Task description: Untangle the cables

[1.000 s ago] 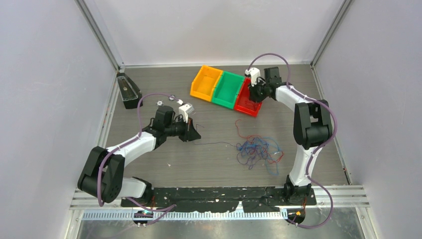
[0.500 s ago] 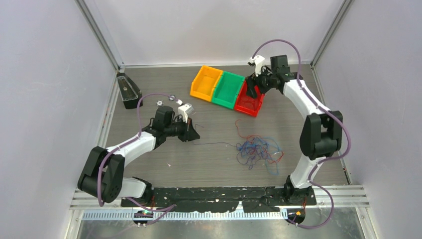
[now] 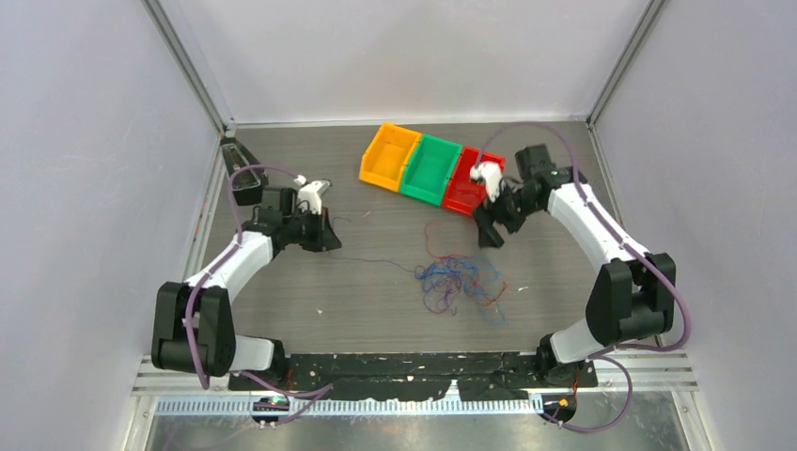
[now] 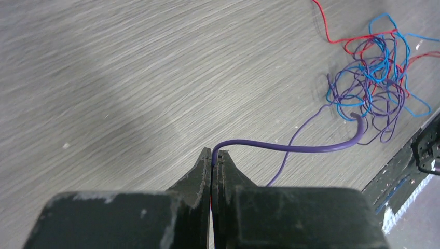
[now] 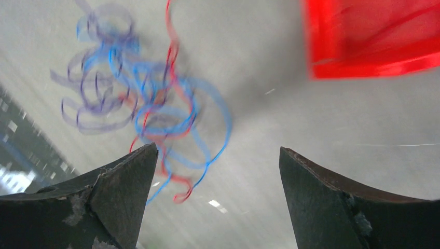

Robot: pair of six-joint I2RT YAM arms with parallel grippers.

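Three open bins stand in a touching row at the far side of the grey wood-grain table (image 3: 376, 305): orange bin (image 3: 388, 156) left, green bin (image 3: 431, 168) middle, red bin (image 3: 461, 189) right. A black box (image 3: 242, 180) lies near the far left corner, beside the wall.

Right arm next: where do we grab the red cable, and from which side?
Take the red cable on its lone stretch that leaves the tangle toward the red bin. Probably best from straight above with the right gripper, fingers across the strand. There it lies flat on the table by itself; inside the tangle other strands cross it.
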